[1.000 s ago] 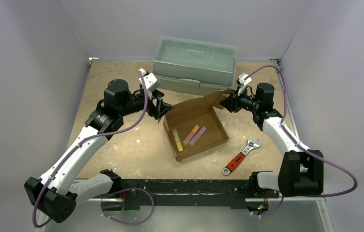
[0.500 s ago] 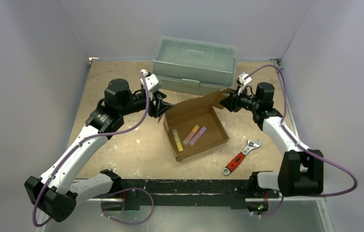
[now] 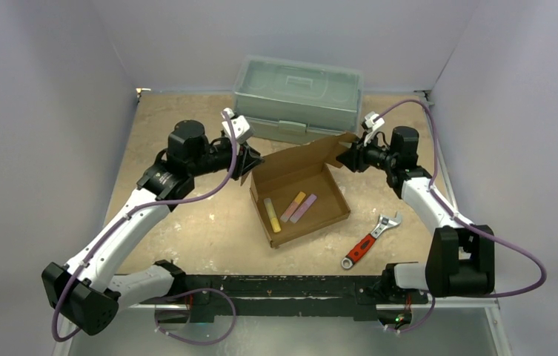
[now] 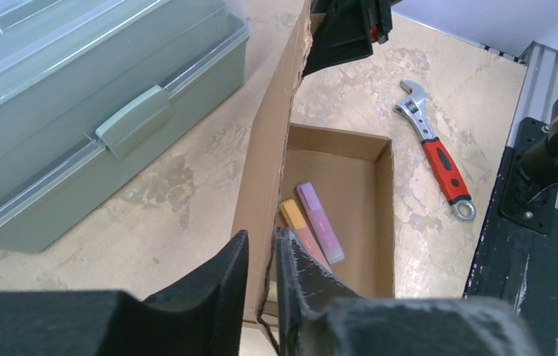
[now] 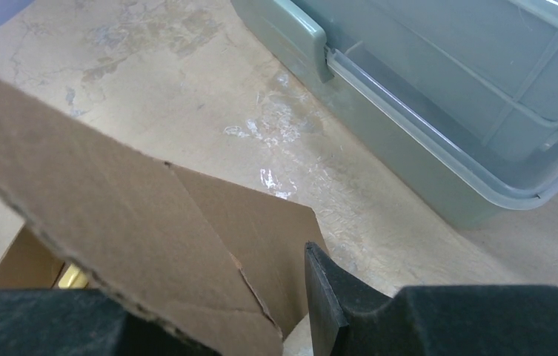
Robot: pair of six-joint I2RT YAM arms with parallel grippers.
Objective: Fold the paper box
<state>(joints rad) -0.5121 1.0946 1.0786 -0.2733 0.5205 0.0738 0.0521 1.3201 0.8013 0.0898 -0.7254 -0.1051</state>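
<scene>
Both grippers pinching the paper box's raised back flap

From the top camera I see the paper box in the middle of the table, open side up, just in front of the toolbox. Three markers lie inside it and a wrench lies apart at its near right. The left gripper is at the flap's left end and the right gripper at its right end. On my left wrist camera the fingers stand narrow, closed on the upright cardboard wall between them. On my right wrist camera the flap's corner slants between the fingers, gripped, with the toolbox beyond.
</scene>
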